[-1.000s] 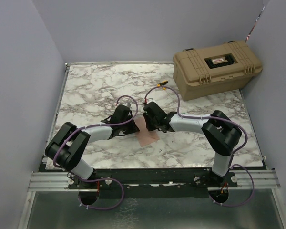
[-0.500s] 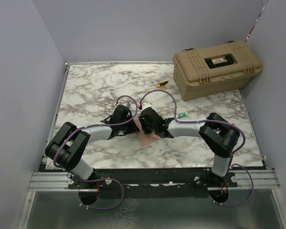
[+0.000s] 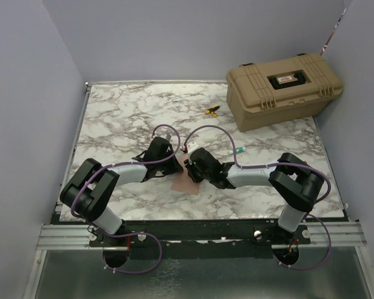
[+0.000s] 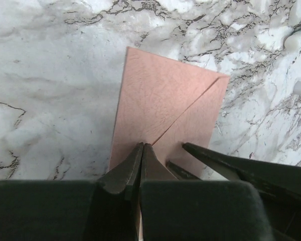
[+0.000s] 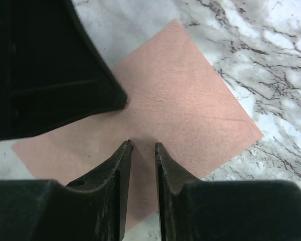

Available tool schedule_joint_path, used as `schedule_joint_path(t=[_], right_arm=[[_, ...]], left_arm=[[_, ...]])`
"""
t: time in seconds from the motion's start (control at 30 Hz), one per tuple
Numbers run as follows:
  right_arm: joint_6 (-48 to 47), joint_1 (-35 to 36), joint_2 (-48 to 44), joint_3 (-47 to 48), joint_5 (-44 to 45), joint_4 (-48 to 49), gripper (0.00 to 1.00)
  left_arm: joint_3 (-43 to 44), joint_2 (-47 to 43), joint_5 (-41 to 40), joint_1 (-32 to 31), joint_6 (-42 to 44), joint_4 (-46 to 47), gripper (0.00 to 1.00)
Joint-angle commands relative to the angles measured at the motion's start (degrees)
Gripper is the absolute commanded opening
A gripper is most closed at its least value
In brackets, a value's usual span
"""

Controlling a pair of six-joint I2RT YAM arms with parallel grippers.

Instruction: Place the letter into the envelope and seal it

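Marble-patterned surface point(image 3: 124, 118), white with grey veining, walled by plain lilac panels. At its far right corner stands a tan hard-shell case point(image 3: 283, 90), ribbed and latched, lid closed, contents hidden. Just left of the case lies a small yellow-and-black item point(image 3: 212, 110). A small white-and-green cylinder point(image 3: 240, 150) lies nearer the centre, beside a loop of purple cable point(image 3: 206, 131).

At the centre the envelope point(image 4: 165, 95) lies flat on the surface. It is salmon-tan paper with a fine grain, rectangular, with one diagonal seam showing from a far corner towards its middle. Its flap appears folded down. Whether the letter is inside cannot be told; no separate sheet shows.

Both arms crowd over the envelope and cover most of it in the top view. The left tool point(image 4: 142, 146) has its black fingers pressed together, tips over the envelope's middle. The right tool point(image 5: 142, 145) shows a narrow gap with nothing between its fingers, tips over the paper's middle. One right finger reaches in close beside the left tool.
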Motion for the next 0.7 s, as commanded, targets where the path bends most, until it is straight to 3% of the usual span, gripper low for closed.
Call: schedule_joint_path(t=[0.0, 0.2, 0.43, 0.67], right_arm=[[-2.90, 1.23, 0.22, -4.00, -5.83, -9.14, 0.27], [1.22, 1.25, 0.66, -1.10, -1.64, -12.00, 0.37], [6.87, 2.11, 6.74, 2.34, 2.83, -10.66, 0.38], [9.38, 2.26, 10.24, 4.11, 4.52, -12.21, 0.48]], left_arm=[[-2.31, 3.40, -2.88, 0.08, 1.03, -6.14, 0.00], [-2.44, 3.19, -2.92, 0.17, 1.03, -6.14, 0.00], [-4.20, 2.29, -3.51, 0.08, 0.75, -5.88, 0.00], [-5.36, 2.43, -3.66, 0.12, 0.77, -5.29, 0.00]])
